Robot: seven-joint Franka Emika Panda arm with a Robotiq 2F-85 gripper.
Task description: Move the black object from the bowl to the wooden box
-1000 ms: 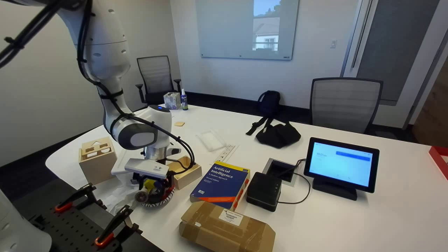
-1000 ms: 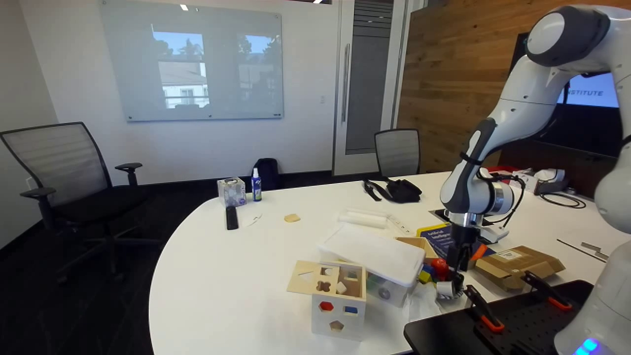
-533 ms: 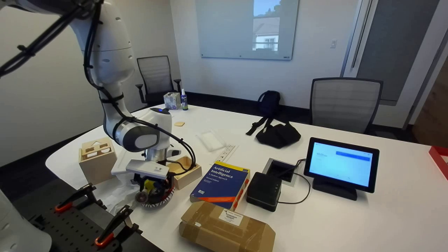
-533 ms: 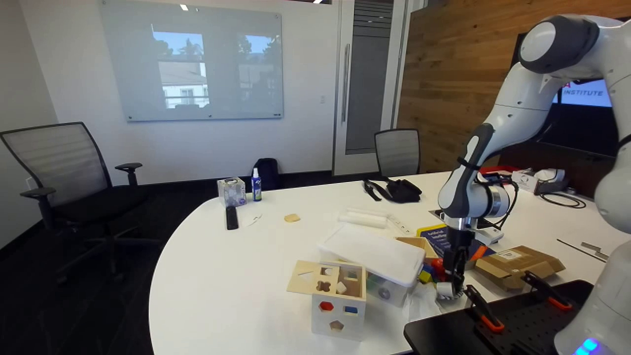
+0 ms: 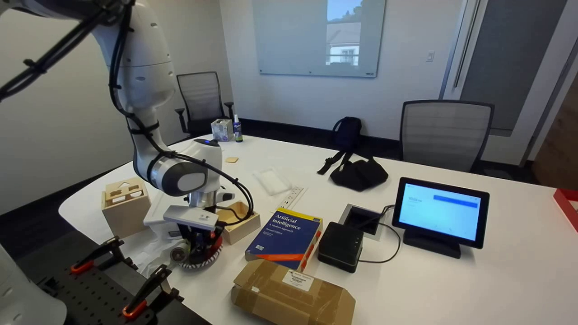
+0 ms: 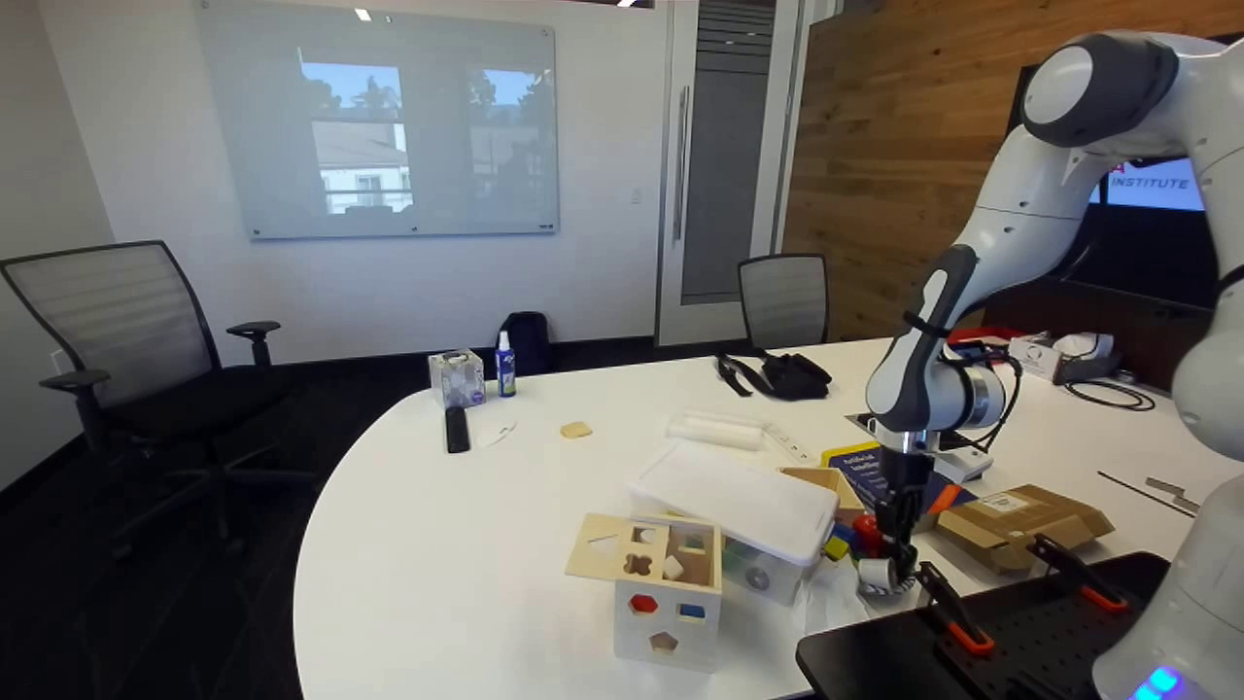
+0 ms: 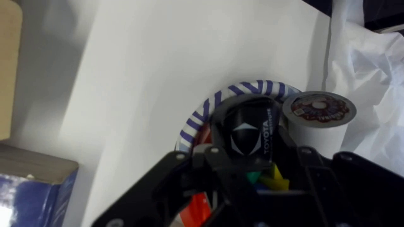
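Grasping is apparently underway: the two-fingered black gripper [image 7: 252,146] is straddling the white-lettered black object [image 7: 244,127] lying in the round blue-striped bowl [image 7: 195,121]; whether gripping, I cannot tell. Next, it should be lifting, then carrying to the open pale wooden box [image 6: 667,620].

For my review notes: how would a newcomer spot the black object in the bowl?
In the wrist view, the white table holds a striped bowl. In it lies the black object; pale TOYOTA lettering sets it apart from the white cup beside it.
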